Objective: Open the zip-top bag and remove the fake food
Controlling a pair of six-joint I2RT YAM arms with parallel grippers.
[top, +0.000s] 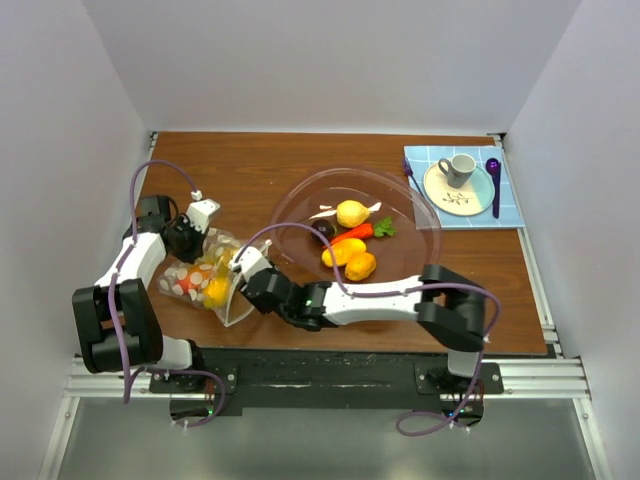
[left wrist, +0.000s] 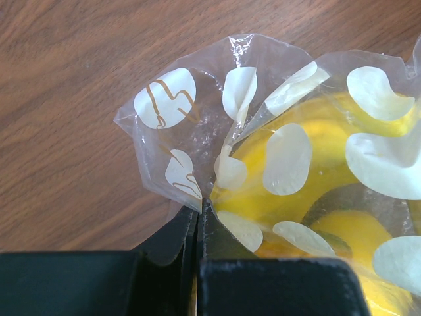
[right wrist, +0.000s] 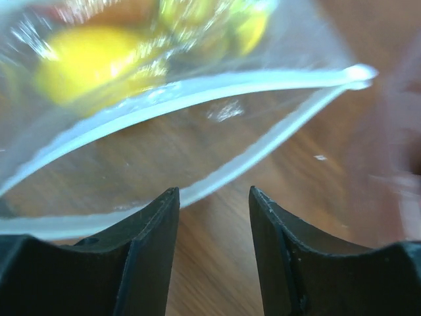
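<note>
L tool (left wrist: pixel 199 217) clamped on far end of clear white-spotted plastic zip-top bag (top: pixel 205 275), lying near-left on brown wood surface (top: pixel 260 170), yellow fake food pcs (left wrist: pixel 316 164) inside. R tool (right wrist: pixel 214 194) apart at bag's open zip mouth.

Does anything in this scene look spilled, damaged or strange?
Nothing is spilled. Only the zip-top bag looks untidy: its corner is crumpled where the left gripper pinches it, and its mouth gapes before the open right gripper. Some fake food pieces lie inside the clear bowl.
</note>
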